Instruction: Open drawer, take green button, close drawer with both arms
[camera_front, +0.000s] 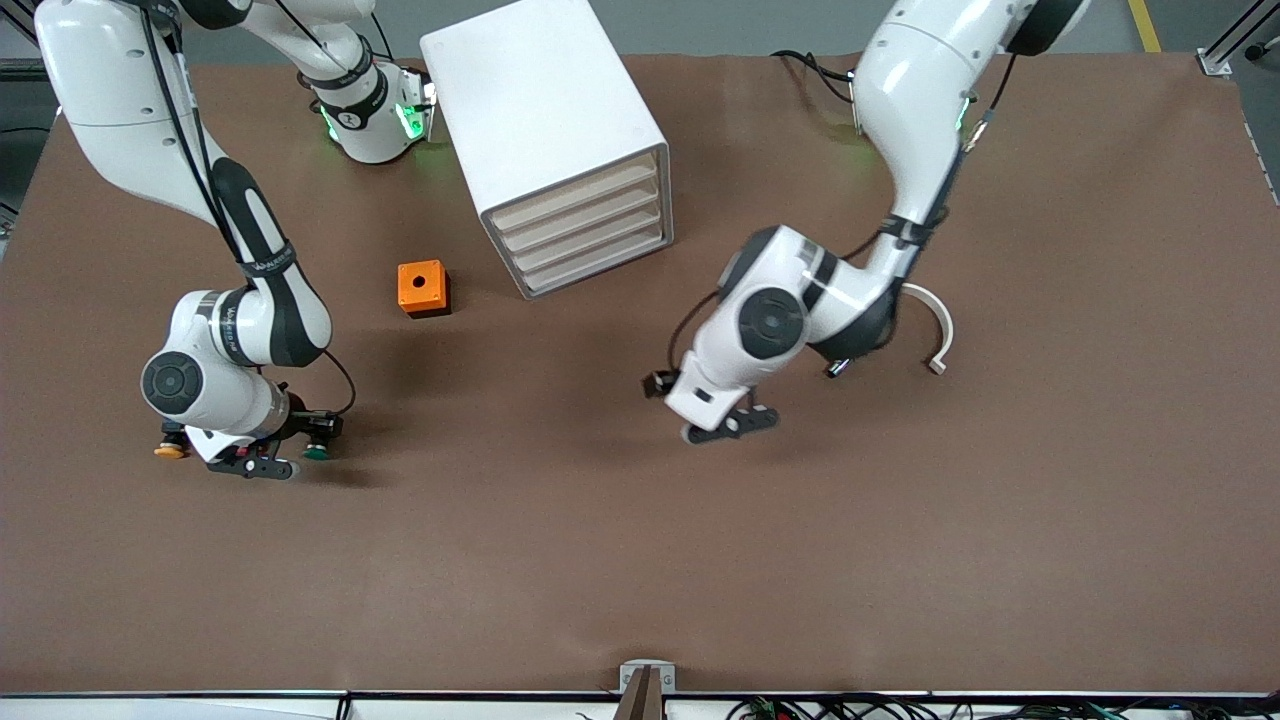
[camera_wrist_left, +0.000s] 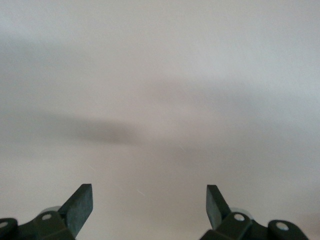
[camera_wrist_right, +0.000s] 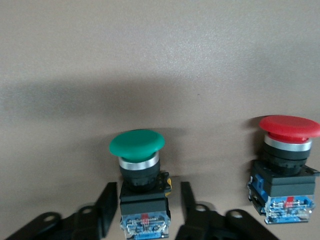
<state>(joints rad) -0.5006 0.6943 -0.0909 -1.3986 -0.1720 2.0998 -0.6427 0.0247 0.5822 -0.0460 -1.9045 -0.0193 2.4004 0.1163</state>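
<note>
A brown mat covers the worktop (camera_front: 640, 560) edge to edge under even, soft light that throws faint shadows, with grey floor (camera_front: 720, 25) above its top edge, a yellow floor line (camera_front: 1145, 25) and metal framing (camera_front: 1235, 45) at one corner, and tangled cables (camera_front: 830, 708) along the nearest edge.

The flat desk (camera_front: 640, 560) is plain matte brown. The big boxy cabinet (camera_front: 540, 110) is white, and its four stacked drawer fronts, the lowest drawer (camera_front: 597, 264) included, are cream. A small cube box (camera_front: 423, 288) is orange with a dark round hole on top. The green-capped push button (camera_wrist_right: 137, 145) has a silver collar, black body and blue back end; the red-capped push button (camera_wrist_right: 289, 127) matches it. An orange-capped button (camera_front: 170, 451) shows too. The glossy jointed arms (camera_front: 800, 300) are white with black bands and black fingers (camera_wrist_left: 80, 205).
</note>
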